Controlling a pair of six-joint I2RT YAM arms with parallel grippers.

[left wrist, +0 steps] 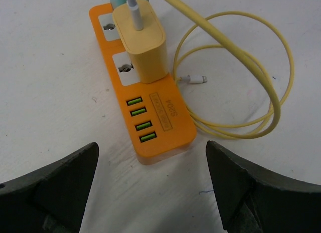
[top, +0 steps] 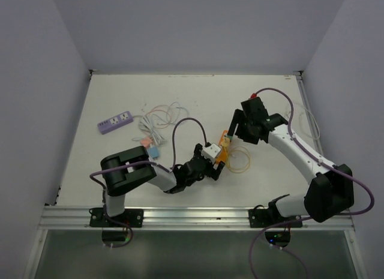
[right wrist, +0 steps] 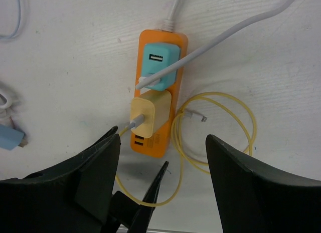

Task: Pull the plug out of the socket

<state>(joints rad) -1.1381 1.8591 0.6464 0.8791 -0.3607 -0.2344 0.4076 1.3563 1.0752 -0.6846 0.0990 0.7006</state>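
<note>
An orange power strip [left wrist: 175,130] lies on the white table, also in the top view [top: 223,149] and the right wrist view [right wrist: 150,148]. A yellow plug [left wrist: 143,42] with a yellow cord sits in it. Beside it sits a teal plug [right wrist: 158,65]. A yellow cable [left wrist: 241,92] coils next to the strip. My left gripper [left wrist: 153,178] is open and empty just short of the strip's USB end. My right gripper [right wrist: 163,158] is open and empty above the strip, over the yellow plug [right wrist: 150,112].
A purple power strip [top: 115,122] with tangled white cables [top: 159,120] lies at the back left. Pink and blue adapters [top: 149,147] lie near the left arm. Grey walls stand along the table's left, right and far edges.
</note>
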